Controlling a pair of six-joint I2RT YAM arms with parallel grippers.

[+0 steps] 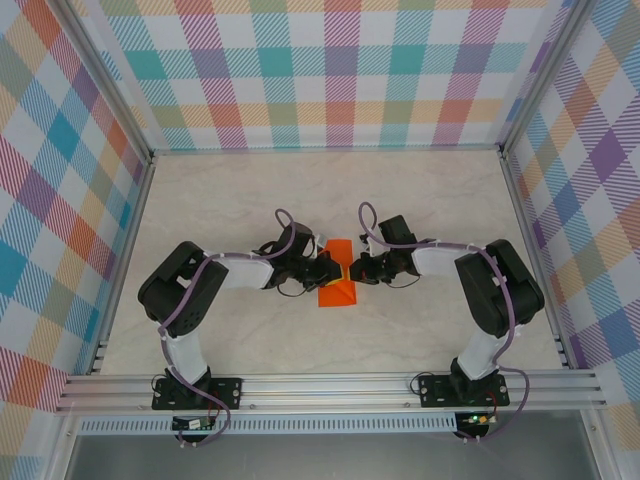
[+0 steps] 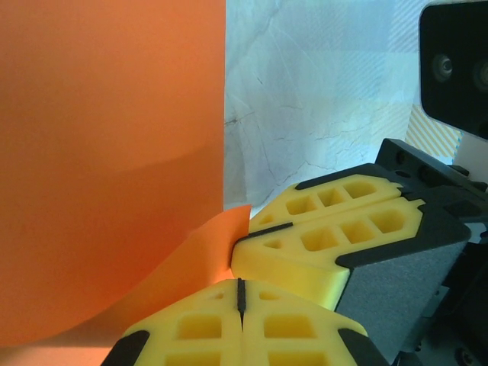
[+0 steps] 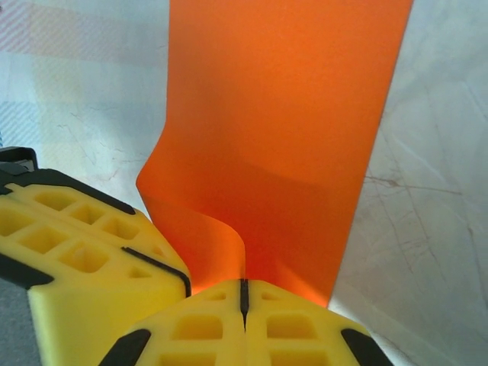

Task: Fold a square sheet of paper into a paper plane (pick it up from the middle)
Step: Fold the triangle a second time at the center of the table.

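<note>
1. The pale marble-patterned table [image 1: 250,190] fills the floor of the cell. Pastel checked fabric walls [image 1: 330,70] stand on three sides.
2. The two black and white robot arms, left [image 1: 190,290] and right [image 1: 495,285], bend in from their bases at the near edge. Their wrists almost meet at the middle of the table.
3. The thin bright orange square sheet of paper [image 1: 337,290] lies at the table's centre, right between and under the two wrists. Its far strip and near corner show past them from above. In the wrist views the sheet [image 2: 114,152] stretches away from the fingertips, with its near part rising off the table in a soft curl [image 3: 282,130].
4. The right gripper [image 3: 244,293], with yellow honeycomb-moulded pads, has its jaws pressed together. The curled near edge of the sheet runs straight into the seam, so it is pinched there.
5. The left gripper [image 2: 241,286], with the same yellow pads, has its jaws together too. The sheet's lifted corner touches its tips, but I cannot tell whether paper is caught between them.
6. The two grippers sit tip to tip, just beside each other at an angle.
</note>
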